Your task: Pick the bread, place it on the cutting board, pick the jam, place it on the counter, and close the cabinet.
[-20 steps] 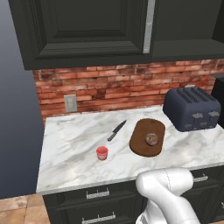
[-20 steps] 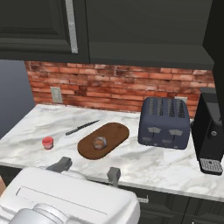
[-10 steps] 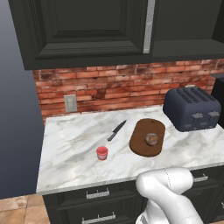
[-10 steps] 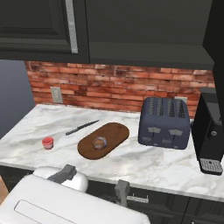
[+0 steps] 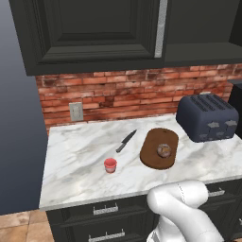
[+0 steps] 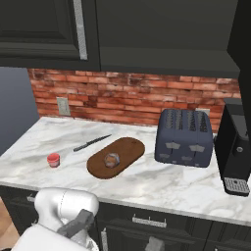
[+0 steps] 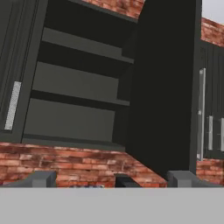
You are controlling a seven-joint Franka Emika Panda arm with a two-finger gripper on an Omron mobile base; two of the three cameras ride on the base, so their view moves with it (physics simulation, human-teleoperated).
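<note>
White-grey veined marble counter (image 5: 80, 160) carries the flat dark-brown oval cutting board (image 5: 159, 148) with the small mottled-brown bread roll (image 5: 164, 150) on it, and the small red jam jar (image 5: 110, 165) left of the board. Both placements look complete. My gripper (image 7: 114, 180) is spread wide and empty, facing the dark charcoal cabinet (image 7: 78, 87), whose door (image 7: 164, 83) stands open and remains to be closed.

cabinet (image 5: 94, 33) top cropped, coffee machine (image 6: 237, 147) cut by right edge, bread (image 5: 164, 150) detail unclear

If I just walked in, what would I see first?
Probably the big dark cabinet with its door swung open and bare shelves inside, seen from the hand camera. Below it, on the marble counter, a little brown bread sits on the oval cutting board, with a red jam to its left and a navy toaster to its right.
</note>
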